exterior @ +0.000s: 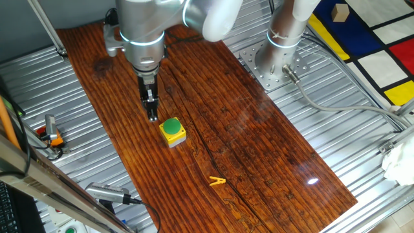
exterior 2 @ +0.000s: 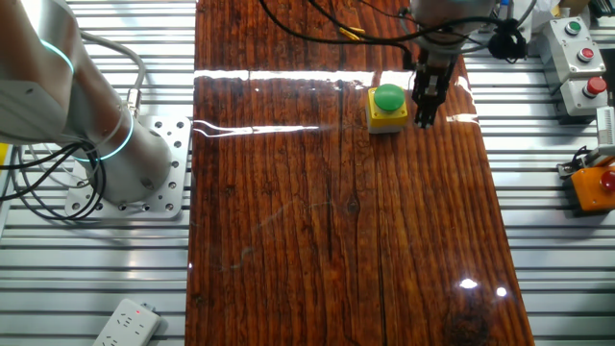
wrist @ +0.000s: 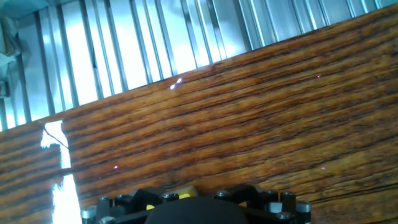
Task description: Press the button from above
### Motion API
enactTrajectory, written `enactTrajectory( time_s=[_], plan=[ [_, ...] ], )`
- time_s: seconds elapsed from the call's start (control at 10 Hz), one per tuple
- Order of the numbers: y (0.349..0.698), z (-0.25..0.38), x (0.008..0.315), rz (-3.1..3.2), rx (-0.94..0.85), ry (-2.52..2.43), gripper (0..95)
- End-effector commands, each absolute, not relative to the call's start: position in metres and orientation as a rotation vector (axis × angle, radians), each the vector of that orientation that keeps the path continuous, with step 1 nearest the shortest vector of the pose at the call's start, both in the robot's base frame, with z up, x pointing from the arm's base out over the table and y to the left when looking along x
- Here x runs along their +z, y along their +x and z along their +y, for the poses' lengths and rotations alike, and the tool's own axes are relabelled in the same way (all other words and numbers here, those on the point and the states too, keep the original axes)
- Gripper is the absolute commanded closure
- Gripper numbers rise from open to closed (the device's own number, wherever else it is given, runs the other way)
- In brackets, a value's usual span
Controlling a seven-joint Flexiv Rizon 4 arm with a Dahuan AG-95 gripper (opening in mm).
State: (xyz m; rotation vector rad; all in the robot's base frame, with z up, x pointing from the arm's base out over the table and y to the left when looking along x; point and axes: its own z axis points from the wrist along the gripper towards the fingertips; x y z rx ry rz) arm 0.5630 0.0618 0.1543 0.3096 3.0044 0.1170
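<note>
The button (exterior: 171,126) is a green dome in a yellow square box (exterior: 173,136) on the dark wooden board. It also shows in the other fixed view (exterior 2: 388,97). My gripper (exterior: 151,115) points straight down, its tips just beside the box on its far-left side and well above the box top. In the other fixed view the gripper (exterior 2: 423,117) hangs right of the box. No view shows a gap or contact between the fingertips. In the hand view only bits of yellow (wrist: 184,195) peek past the dark gripper body at the bottom edge.
A thin yellow clothespin (exterior: 217,181) lies on the board nearer the front. The arm's base (exterior: 278,61) is bolted at the board's far right side. Ribbed metal table surrounds the board. Grey boxes with red and green buttons (exterior 2: 574,43) stand off the board.
</note>
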Motion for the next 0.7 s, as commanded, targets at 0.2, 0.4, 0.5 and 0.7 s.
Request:
enactTrajectory(
  time_s=[0.2,0.4,0.5,0.7],
  plan=[
    [0.563,0.063,0.146,3.002,0.121,0.298,0.0],
    [0.562,0.064,0.140,3.005,0.125,0.299,19.0],
    [0.560,0.065,0.138,3.003,0.124,0.305,19.0],
    [0.554,0.068,0.135,2.997,0.120,0.312,19.0]
  ],
)
